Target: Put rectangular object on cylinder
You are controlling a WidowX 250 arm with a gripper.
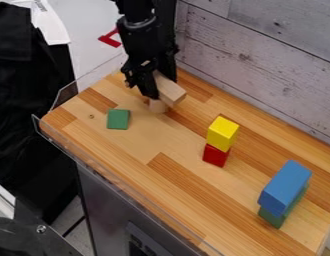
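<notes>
At the upper left of the tabletop hangs the black gripper [158, 81], shut on a plain wooden rectangular block [171, 92]. The block's near end sticks out from between the fingers toward the lower right, and its far end is hidden by them. Directly below the block and the fingertips stands a short, light wooden cylinder [158, 106], its top partly covered. Whether the block touches the cylinder, I cannot tell.
A green block [117, 119] lies left of the cylinder. To the right, a yellow block [222, 132] sits on a red one [215, 156]. Farther right, a blue block [286, 186] rests on a green one [275, 218]. A plank wall [268, 60] borders the back.
</notes>
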